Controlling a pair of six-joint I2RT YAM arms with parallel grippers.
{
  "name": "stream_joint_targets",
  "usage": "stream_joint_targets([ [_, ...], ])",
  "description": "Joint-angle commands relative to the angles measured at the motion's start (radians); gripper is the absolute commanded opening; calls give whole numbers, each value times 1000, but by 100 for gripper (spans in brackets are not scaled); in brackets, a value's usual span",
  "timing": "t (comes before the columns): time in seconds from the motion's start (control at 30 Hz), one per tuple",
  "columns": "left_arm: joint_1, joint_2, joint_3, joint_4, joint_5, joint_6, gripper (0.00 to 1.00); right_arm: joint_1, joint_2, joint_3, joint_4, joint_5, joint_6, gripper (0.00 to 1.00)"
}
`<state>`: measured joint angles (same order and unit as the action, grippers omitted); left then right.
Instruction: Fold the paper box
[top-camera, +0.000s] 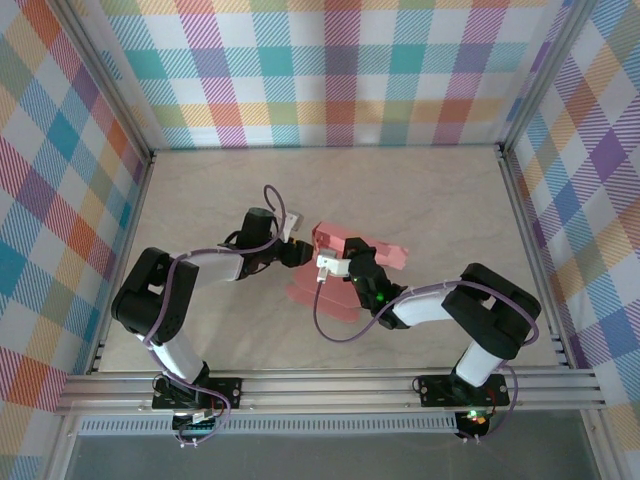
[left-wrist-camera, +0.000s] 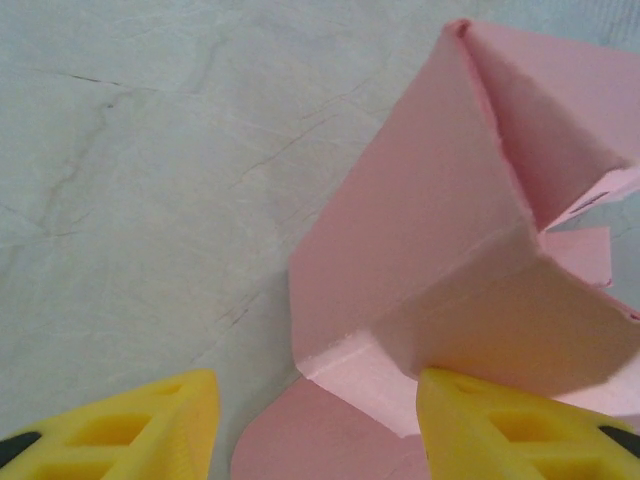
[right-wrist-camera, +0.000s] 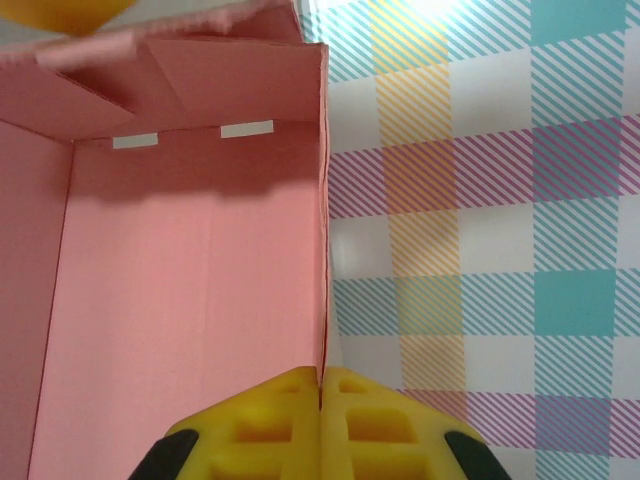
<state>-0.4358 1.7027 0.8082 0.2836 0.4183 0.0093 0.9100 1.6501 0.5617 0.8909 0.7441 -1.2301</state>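
Observation:
The paper box (top-camera: 375, 250) is salmon-pink card, partly folded up, held just above the middle of the table. My right gripper (top-camera: 330, 265) is shut on the upper edge of one side wall (right-wrist-camera: 321, 372), with the box's pink inside (right-wrist-camera: 190, 300) running away to its left. My left gripper (top-camera: 298, 240) is at the box's left end. Its yellow fingers stand open (left-wrist-camera: 315, 385), with a folded corner and a loose rounded flap (left-wrist-camera: 300, 440) between them. Its right finger (left-wrist-camera: 500, 430) is against the card; the left finger (left-wrist-camera: 140, 430) is over bare table.
The beige tabletop (top-camera: 200, 200) is ringed by plaid walls (top-camera: 330, 70) and aluminium rails (top-camera: 330, 390). Both arm bases sit at the near edge. There is free room behind the box and to either side. Plaid wall (right-wrist-camera: 480, 250) lies right of the gripped wall.

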Motion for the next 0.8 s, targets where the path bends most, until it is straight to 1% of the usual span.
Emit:
stream_joint_targets([
  [0.0, -33, 23, 9, 10, -28, 24, 55, 13, -16, 2, -52, -24, 54, 0],
  [0.07, -37, 34, 14, 6, -37, 26, 54, 16, -45, 11, -134, -29, 96, 0],
  [0.13, -38, 41, 13, 14, -38, 15, 54, 16, -61, 13, -161, -29, 110, 0],
  [0.27, -40, 48, 15, 35, -29, -10, 52, 20, -19, -14, -43, -14, 25, 0],
  [0.43, -48, 51, 17, 40, -36, -15, 51, 32, 39, -17, 56, 10, -27, 0],
  [0.63, -62, 65, 14, 64, -60, -50, 47, 41, 58, -7, 78, 15, -39, 0],
  [0.77, -76, 74, -1, 108, -99, -88, 41, 54, 67, -5, 95, 27, -47, 0],
])
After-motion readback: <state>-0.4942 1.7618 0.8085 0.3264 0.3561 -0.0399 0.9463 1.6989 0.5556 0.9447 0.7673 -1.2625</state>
